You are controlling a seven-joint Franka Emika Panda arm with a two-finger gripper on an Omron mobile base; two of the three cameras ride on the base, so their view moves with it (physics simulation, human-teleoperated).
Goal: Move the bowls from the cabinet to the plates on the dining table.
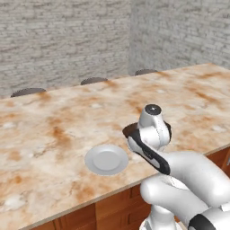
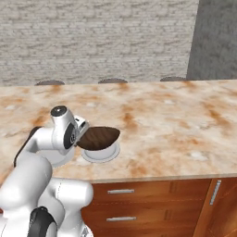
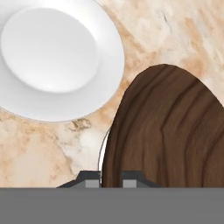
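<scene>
Claw (image 1: 133, 134) is hanging over the near part of the marbled stone surface (image 1: 54, 117) in the left base view, and it is gripping the rim of the dark brown bowl (image 1: 131, 130), of which just a dark sliver is showing past the white wrist. Just to the left of the claw and lower on the stone, a small white plate (image 1: 106, 159) is lying flat, bare on top. Beyond the far edge of the surface, dark round stool tops (image 1: 94, 81) are lining up before a grey brick wall (image 1: 63, 36).

From the right base view, the claw (image 2: 83, 134) is clenching one edge of the dark brown bowl (image 2: 99, 138), which is sticking out to the right of it, tilted, with its wood-grained side facing the camera. Directly under the bowl a white plate (image 2: 102, 155) is lying on the surface (image 2: 176, 120); whether bowl and plate are touching cannot be told. Below the near edge, brown drawers (image 2: 125, 199) with short silver handles are showing.

In the hand view, the claw (image 3: 110, 179) is pinching the bowl's (image 3: 170, 131) rim between its two tips, with the brown wood-grained body rising just above them. Up and to the left, a white plate (image 3: 57, 57) is resting on the marbled surface (image 3: 39, 148), apart from the bowl.
</scene>
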